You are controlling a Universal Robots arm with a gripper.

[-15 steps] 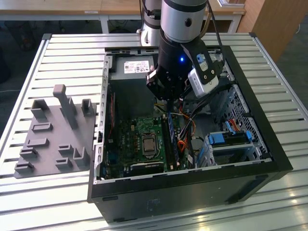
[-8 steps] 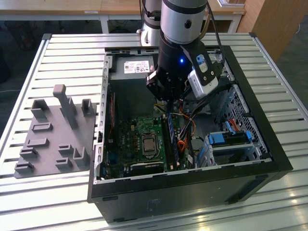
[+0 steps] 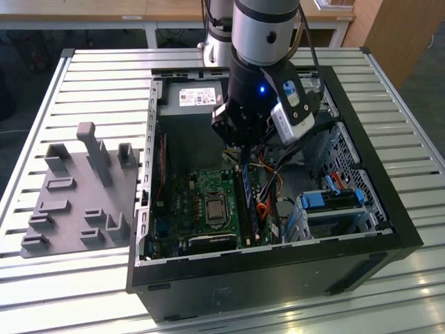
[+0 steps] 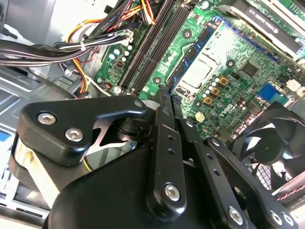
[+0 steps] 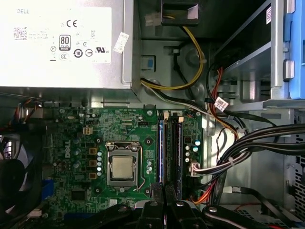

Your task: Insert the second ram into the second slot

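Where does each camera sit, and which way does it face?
Exterior view: off the arm, raised, looking down into the open computer case; the arm shows.
First wrist view: on the arm, looking straight down at the motherboard and power supply; the gripper shows.
Second wrist view: on the arm, looking slantwise past the gripper's links at the motherboard.
Shared: both wrist views show the processor socket and memory slots.

Bright even light, glare on slatted table [image 3: 407,299], shadowed computer case [image 3: 264,285]
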